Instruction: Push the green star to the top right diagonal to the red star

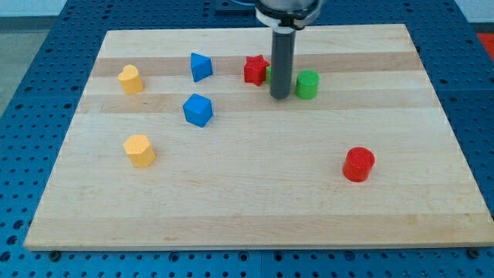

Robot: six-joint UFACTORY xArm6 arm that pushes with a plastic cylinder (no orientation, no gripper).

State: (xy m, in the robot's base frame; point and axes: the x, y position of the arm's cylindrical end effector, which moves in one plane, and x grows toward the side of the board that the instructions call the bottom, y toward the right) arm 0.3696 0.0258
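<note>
Items recorded from the view's left to the view's right, each placed relative to my tip (279,96).

The wooden board (255,208) lies on a blue perforated table (31,85).

A yellow block (130,79), rounded in outline with exact shape unclear, sits far to the view's left of my tip and slightly toward the view's top. A second yellow block (140,150), roughly hexagonal, sits far left and well toward the view's bottom.

A blue block (201,66), wedge-like or triangular, lies left of my tip and toward the top. A blue cube-like block (197,110) lies left and slightly toward the bottom.

The red star (255,70) stands just left of my tip and a little toward the top, close to the rod (281,62) but with contact not confirmable.

My tip rests on the board between the red star and the green blocks. The arm carries no fingers; the rod is plain, so no open or closed condition applies.

A sliver of green (269,74) shows at the rod's left edge, most of it hidden behind the rod; shape cannot be confirmed, though this is presumably the green star. It sits beside the red star's right side.

A green cylinder-like block (307,84) stands just right of my tip, near the rod.

A red cylinder (358,164) lies well to the right and toward the bottom.
</note>
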